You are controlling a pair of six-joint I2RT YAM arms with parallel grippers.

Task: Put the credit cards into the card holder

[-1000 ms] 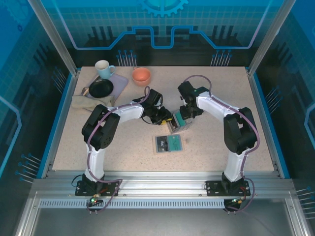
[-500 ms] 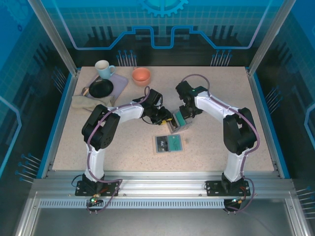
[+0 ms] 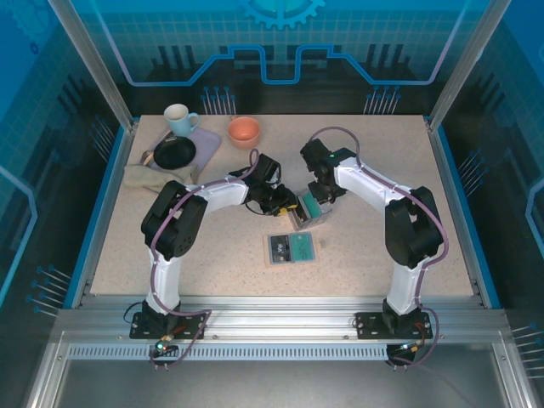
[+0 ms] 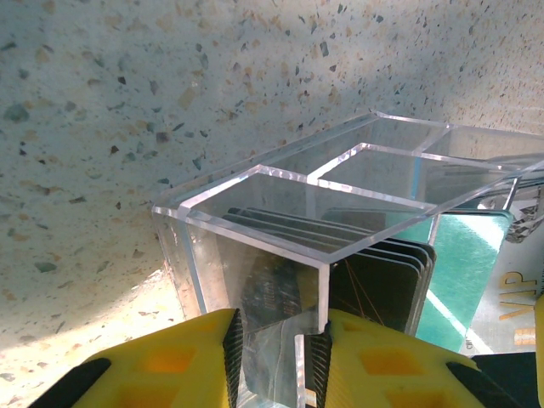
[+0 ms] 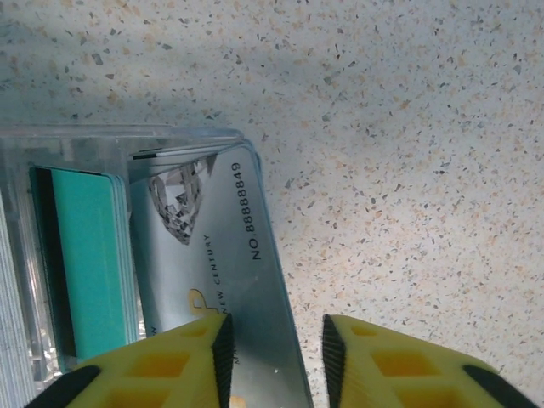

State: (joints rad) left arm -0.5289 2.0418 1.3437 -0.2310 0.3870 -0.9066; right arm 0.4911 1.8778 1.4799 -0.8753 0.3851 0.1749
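At the clear box, silver card lettered "NEW CENTURY", "NO.88888849"

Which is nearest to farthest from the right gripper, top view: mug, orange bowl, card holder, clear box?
1. clear box, at the right gripper
2. card holder, toward the bases
3. orange bowl, back left
4. mug, back-left corner

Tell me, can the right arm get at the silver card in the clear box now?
Probably yes: the right gripper is right at the silver card, whose end sticks out of the clear box uncovered.
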